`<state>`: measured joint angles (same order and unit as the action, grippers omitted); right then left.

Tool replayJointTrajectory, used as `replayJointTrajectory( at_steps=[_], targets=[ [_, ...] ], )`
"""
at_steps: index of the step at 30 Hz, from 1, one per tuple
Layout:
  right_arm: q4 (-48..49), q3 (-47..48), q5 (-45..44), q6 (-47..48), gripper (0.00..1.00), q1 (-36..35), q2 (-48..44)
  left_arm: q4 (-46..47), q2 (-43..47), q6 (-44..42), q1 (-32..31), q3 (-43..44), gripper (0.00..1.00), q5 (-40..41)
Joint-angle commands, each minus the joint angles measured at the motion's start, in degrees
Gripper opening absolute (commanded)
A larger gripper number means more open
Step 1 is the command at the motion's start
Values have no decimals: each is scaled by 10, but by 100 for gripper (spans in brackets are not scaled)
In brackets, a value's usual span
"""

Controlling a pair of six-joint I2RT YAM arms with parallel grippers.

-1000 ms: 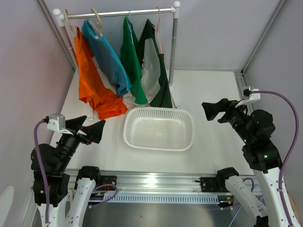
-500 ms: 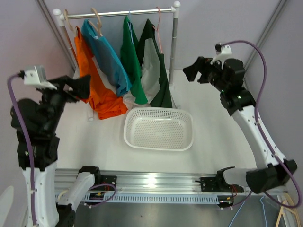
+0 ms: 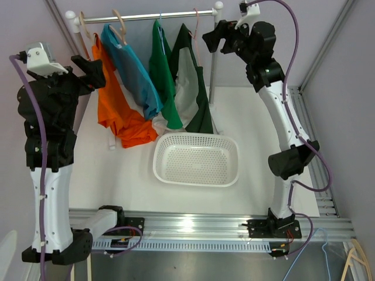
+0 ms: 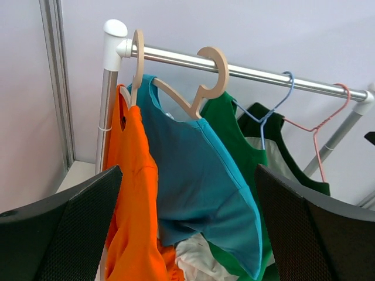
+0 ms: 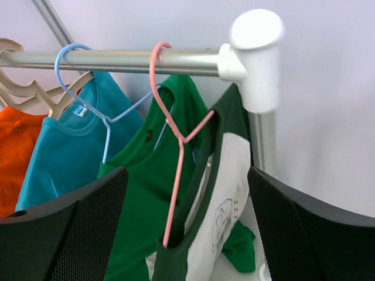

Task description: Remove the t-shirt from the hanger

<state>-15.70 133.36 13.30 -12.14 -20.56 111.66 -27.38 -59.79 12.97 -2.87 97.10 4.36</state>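
Note:
Four t-shirts hang on a metal rail [image 3: 152,16]: orange [image 3: 114,108], teal [image 3: 132,67], green [image 3: 161,70] and dark green with white [image 3: 190,88]. My left gripper [image 3: 94,70] is open and empty, raised at the rail's left end. In the left wrist view, the gripper [image 4: 187,234] faces the orange shirt [image 4: 135,193] and the teal shirt [image 4: 193,175] on wooden hangers [image 4: 199,96]. My right gripper [image 3: 215,36] is open and empty at the rail's right end. In the right wrist view, the gripper [image 5: 187,228] faces the pink wire hanger [image 5: 176,146] holding the dark green and white shirt [image 5: 228,187].
A white perforated basket [image 3: 157,158] stands on the table below the shirts. The rail's right post [image 3: 214,58] with its white cap [image 5: 256,41] is close to my right gripper. The green shirt [image 5: 140,193] hangs on a blue wire hanger [image 5: 105,126]. Grey walls enclose the sides.
Both arms have risen from well above the table to rail height. The left gripper went up to the rail's left end, the right gripper up and left to its right end.

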Motion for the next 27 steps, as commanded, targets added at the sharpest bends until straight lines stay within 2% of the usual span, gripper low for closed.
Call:
replayJointTrajectory(
  at_steps=[1,6,12,17,19,21,23,27],
  targets=[
    [-25,80,30,12,87,-12,45,38,-16,-13,-1,6,99,25],
    [21,89,2,17,82,-35,71,40,-39,-10,-1,15,99,25],
    [34,134,-5,0,78,-47,138,68,-23,-8,-1,-23,99,10],
    [73,129,-67,34,75,-71,161,74,-13,-20,-1,-33,99,11],
    [88,131,-94,42,72,-73,174,77,-11,-25,-1,-36,100,13],
    [112,132,-107,47,63,-75,184,84,-4,-29,-1,-47,99,13],
    [133,132,-119,48,59,-77,189,96,2,-31,-1,-57,100,12],
    [173,129,-142,75,60,-88,195,109,11,-36,-1,-72,100,13]
  ],
)
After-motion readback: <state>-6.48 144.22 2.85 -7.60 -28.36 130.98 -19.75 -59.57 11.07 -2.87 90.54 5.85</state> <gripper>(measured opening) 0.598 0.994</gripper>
